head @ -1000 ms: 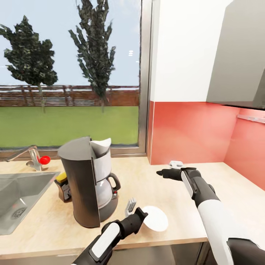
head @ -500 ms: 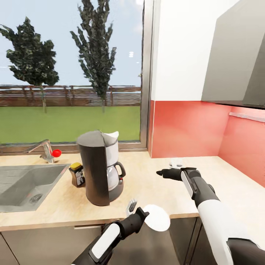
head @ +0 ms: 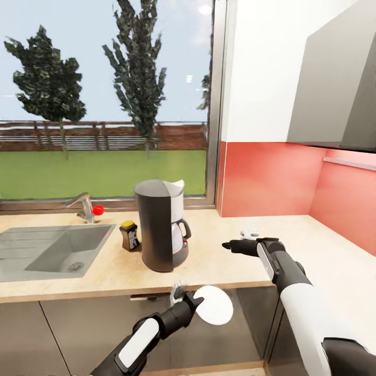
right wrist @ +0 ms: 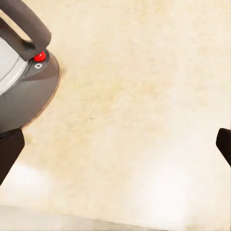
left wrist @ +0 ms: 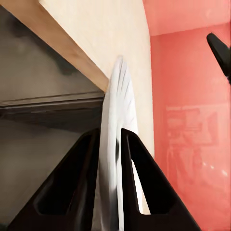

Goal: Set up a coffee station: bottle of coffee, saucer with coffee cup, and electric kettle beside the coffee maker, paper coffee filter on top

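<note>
Gripping the saucer (head: 213, 305) by its rim, the left gripper (head: 192, 302) holds it off the countertop (head: 219, 261) edge; the right gripper (head: 227, 244), jaws spread and empty, hovers over bare worktop. Next, I judge, comes setting it beside the coffee maker (head: 159, 224).

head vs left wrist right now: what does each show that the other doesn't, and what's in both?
Head alone: the coffee maker with the paper coffee filter on top, the bottle of coffee beside it, the sink and the window.

Left wrist alone: the saucer edge-on, pinched between both fingers.

Both: the saucer in the left gripper, the countertop edge, the red backsplash and the right gripper.
</note>
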`<state>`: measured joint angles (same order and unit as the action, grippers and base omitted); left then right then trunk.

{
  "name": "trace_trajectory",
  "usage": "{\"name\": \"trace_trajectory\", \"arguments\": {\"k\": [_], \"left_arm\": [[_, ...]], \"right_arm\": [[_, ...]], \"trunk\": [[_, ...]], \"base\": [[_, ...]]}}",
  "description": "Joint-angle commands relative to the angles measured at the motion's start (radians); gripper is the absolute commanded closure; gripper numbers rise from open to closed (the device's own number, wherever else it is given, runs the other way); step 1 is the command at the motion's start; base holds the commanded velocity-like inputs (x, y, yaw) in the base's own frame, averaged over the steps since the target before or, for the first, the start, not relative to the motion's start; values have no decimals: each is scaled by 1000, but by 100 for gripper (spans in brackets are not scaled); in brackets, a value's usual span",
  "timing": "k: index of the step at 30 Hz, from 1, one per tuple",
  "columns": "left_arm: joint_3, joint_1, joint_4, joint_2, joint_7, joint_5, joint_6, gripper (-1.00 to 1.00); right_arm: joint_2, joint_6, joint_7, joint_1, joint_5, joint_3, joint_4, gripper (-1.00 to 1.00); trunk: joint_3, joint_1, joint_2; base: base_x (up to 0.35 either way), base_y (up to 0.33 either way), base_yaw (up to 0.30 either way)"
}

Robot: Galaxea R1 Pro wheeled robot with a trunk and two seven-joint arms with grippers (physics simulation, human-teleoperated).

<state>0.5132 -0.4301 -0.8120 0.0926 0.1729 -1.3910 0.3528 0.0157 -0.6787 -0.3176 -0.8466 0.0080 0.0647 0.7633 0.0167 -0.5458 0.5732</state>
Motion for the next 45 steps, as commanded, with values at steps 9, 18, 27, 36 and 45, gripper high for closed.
{"name": "trace_trajectory", "arguments": {"k": [9,18,27,36,45], "left_arm": [[1,-1,1,-22,25,-6,3,100],[-1,-4,-2,-25,45,-6,5,100],[-4,-9,-2,-42,107,-4,44,100],[-3,-3,-46,-82,121,-1,50,100],[-12,-2,-156,-165,125,-14,92,100]], "right_arm": [[-2,-2,-5,-1,1,3,-1,-100],[0,0,-5,-1,1,3,1,-100],[1,3,-5,-1,1,4,3,-100],[21,139,-5,0,1,4,-60,-100],[23,169,5,7,2,3,-91,-100]], "trunk": [[2,0,2],[2,0,2],[2,0,2],[2,0,2],[2,0,2]], "base": [[-206,258,0],[-180,269,0],[-27,183,0],[-88,78,0],[-260,214,0]]}}
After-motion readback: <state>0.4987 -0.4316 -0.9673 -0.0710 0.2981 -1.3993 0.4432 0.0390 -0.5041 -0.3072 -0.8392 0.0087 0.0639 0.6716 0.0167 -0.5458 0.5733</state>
